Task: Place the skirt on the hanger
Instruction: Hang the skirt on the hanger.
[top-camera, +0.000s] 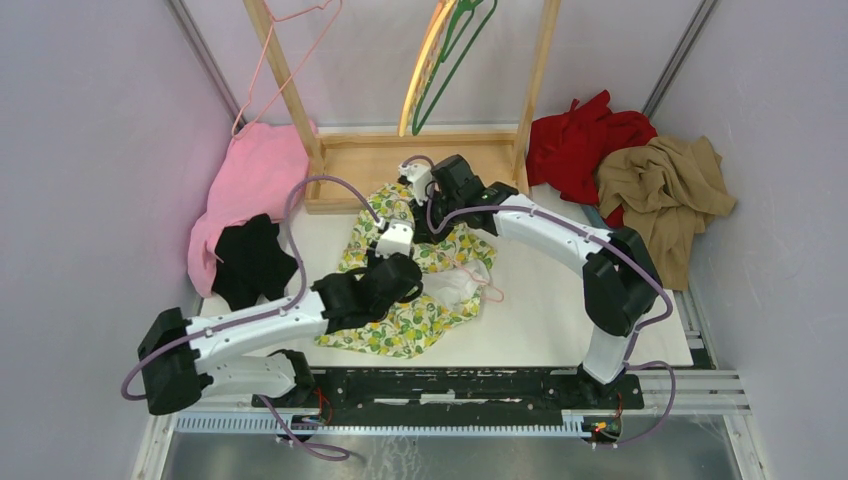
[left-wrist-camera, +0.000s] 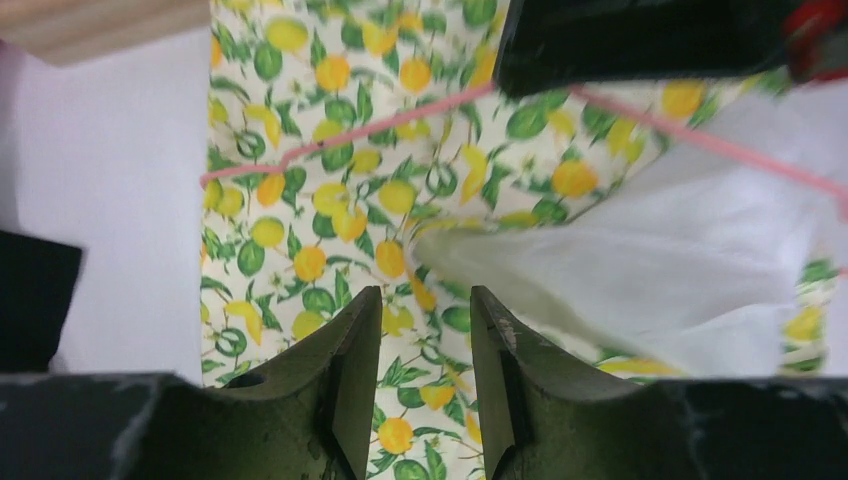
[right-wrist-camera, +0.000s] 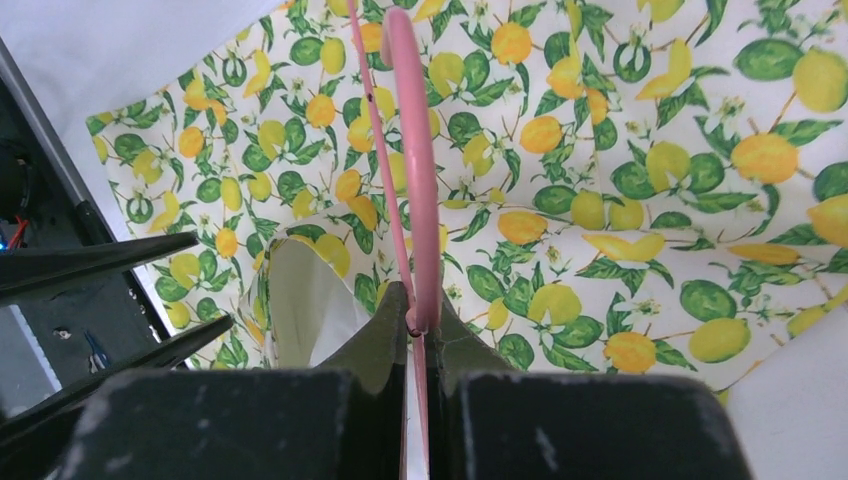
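Pale lilac walls close in a white table (top-camera: 560, 320), seen from above, with a wooden rack (top-camera: 420, 150) at top centre. Clothing is heaped at the edges: a pink garment (top-camera: 250, 180) and a black garment (top-camera: 250, 260) at left, a red garment (top-camera: 580, 140) and a tan garment (top-camera: 665, 190) at upper right. The left arm (top-camera: 250, 325) and the right arm (top-camera: 560, 235) reach in from the bottom edge and meet over the middle.

There lies the skirt (top-camera: 420, 320), cream with lemons and leaves, crumpled on the table just below the rack. Its long axis runs roughly up and down the frame, from the rack toward the arms' bases. The hanger (right-wrist-camera: 408, 150) is held above it, partly hidden by the grippers. In the left wrist view its pink wire crosses from middle left to the right edge, so we judge it is held across the skirt, not along it. Where its hook points we cannot tell.

The right gripper (right-wrist-camera: 418, 325) is clamped on the hanger. The left gripper (left-wrist-camera: 420, 380) is parted and holds nothing, poised over the fabric just beside the white lining (left-wrist-camera: 700, 260).

We judge the step in hand is working the waist over the hanger. Done well, the right gripper holds the hanger level while the left pinches a single layer at the lining's edge and draws it along the wire without dragging the whole skirt.
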